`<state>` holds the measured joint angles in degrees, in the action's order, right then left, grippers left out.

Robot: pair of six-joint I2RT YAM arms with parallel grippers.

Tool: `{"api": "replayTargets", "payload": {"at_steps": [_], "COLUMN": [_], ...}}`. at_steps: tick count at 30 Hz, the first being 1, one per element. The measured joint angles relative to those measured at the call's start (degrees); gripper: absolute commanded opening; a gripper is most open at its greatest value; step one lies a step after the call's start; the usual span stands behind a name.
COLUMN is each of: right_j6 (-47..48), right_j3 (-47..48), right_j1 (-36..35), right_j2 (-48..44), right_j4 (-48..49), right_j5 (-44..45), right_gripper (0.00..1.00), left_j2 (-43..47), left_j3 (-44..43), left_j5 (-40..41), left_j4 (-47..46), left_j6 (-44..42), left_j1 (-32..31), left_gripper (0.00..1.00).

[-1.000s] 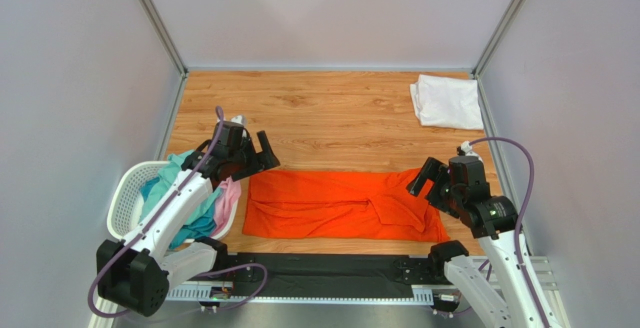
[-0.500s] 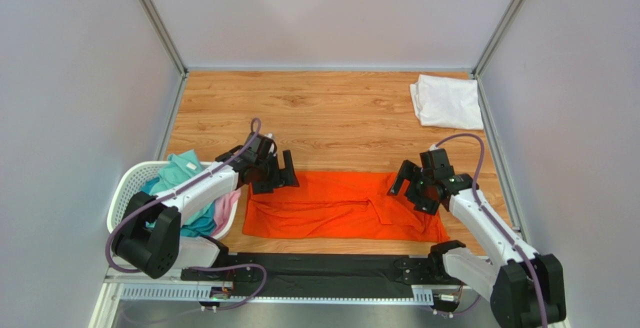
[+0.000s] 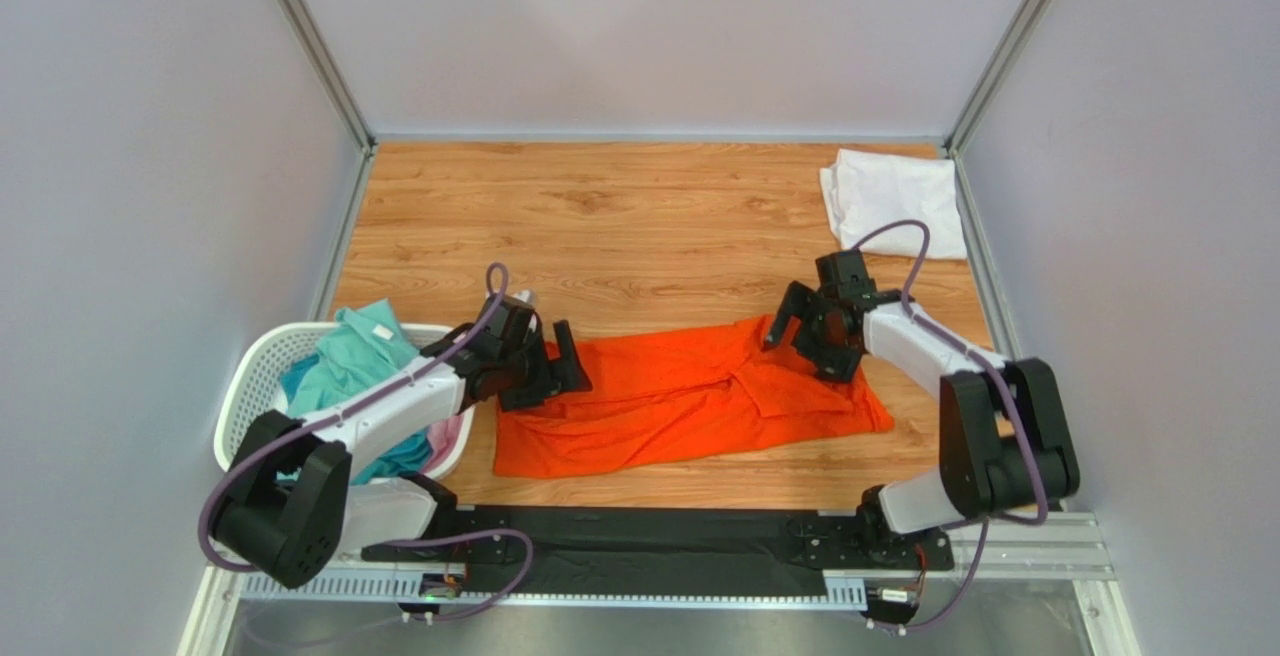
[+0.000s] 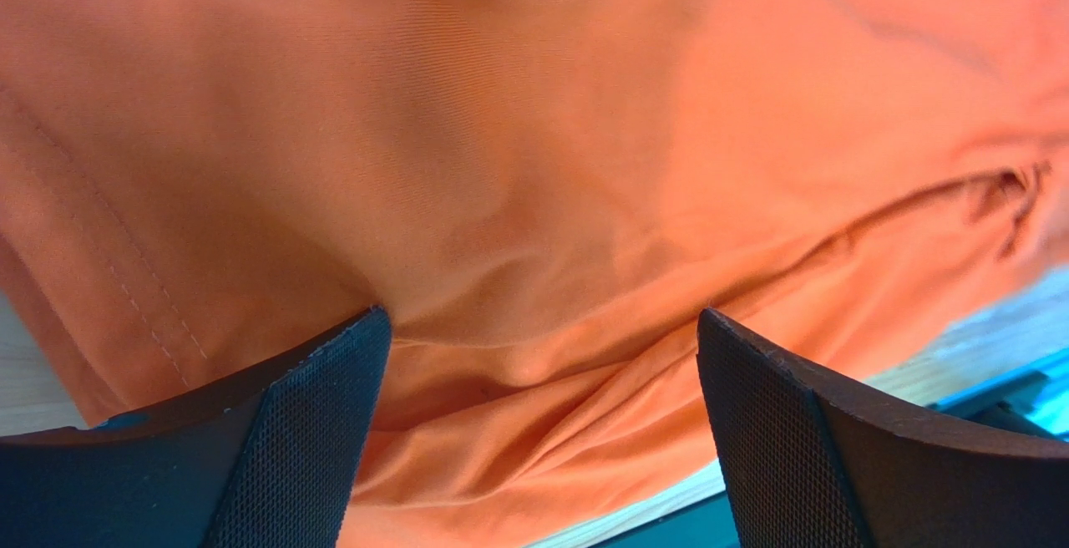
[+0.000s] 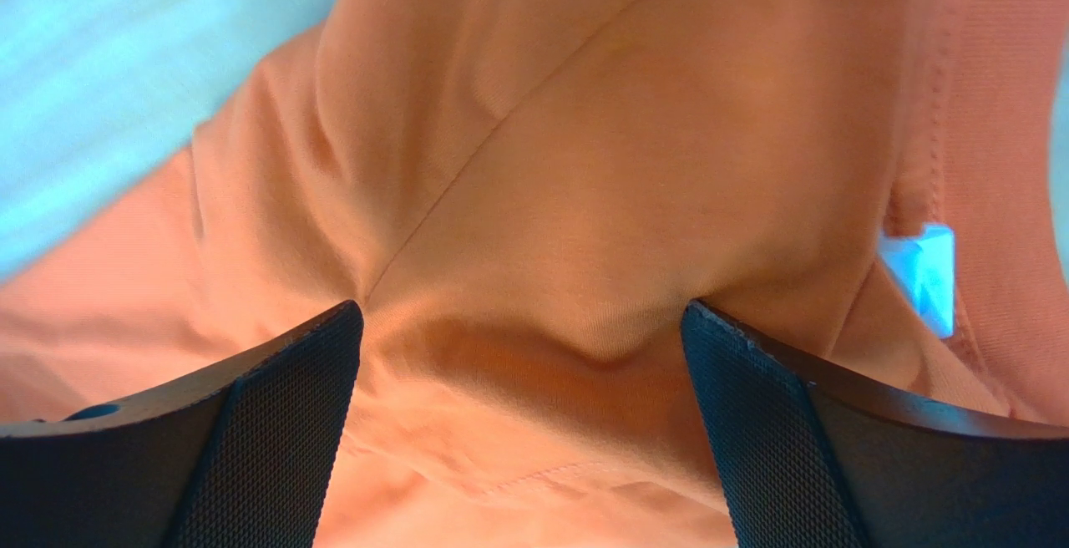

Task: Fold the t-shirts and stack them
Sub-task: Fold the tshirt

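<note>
The bright orange t-shirt (image 3: 676, 401) lies as a long folded strip, rumpled, on the wooden table near the front. My left gripper (image 3: 561, 364) is open and down on the shirt's left end; its wrist view shows orange cloth (image 4: 527, 197) bulging between the spread fingers (image 4: 289, 435). My right gripper (image 3: 801, 334) is open and down on the shirt's right end, with orange cloth (image 5: 527, 197) between its fingers and a small white label (image 5: 920, 275) outside them. A folded white t-shirt (image 3: 896, 202) lies at the back right corner. Teal (image 3: 349, 361) and pink (image 3: 446, 431) shirts sit in the basket.
The white mesh laundry basket (image 3: 248, 394) stands at the front left, close behind my left arm. Grey walls enclose the table on three sides. A black rail (image 3: 646, 544) runs along the near edge between the arm bases.
Both grippers have come down and inward onto the ends of the orange shirt. The shirt has been pushed out of its flat rectangle, skewed and bunched, its right end shifted away from me.
</note>
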<state>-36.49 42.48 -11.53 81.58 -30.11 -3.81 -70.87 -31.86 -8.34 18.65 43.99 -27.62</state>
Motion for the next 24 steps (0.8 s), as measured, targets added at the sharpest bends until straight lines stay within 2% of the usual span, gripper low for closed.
{"api": "replayTargets", "payload": {"at_steps": [8,14,19,24], "right_j6": [1.79,2.49,2.56,2.23], "right_j3": [21.35,44.28,66.16,83.12], "right_j1": [0.02,-2.34,-5.31,-7.34], "right_j2": [21.09,38.45,52.48,62.45], "right_j4": [4.63,4.96,1.01,-3.56], "right_j5": [-5.35,-10.01,-12.76,-13.81], "right_gripper": [1.00,1.00,1.00,1.00], "left_j2": [12.90,20.74,22.45,20.22], "left_j3": [8.92,12.92,14.95,15.63], "left_j5": [-2.14,-2.93,-2.32,-0.39], "left_j4": [-0.92,1.11,-0.98,-5.90], "left_j6": [6.36,12.26,17.97,24.28], "left_j1": [-1.92,-5.35,-9.99,-16.55], "left_gripper": [1.00,1.00,1.00,1.00]}}
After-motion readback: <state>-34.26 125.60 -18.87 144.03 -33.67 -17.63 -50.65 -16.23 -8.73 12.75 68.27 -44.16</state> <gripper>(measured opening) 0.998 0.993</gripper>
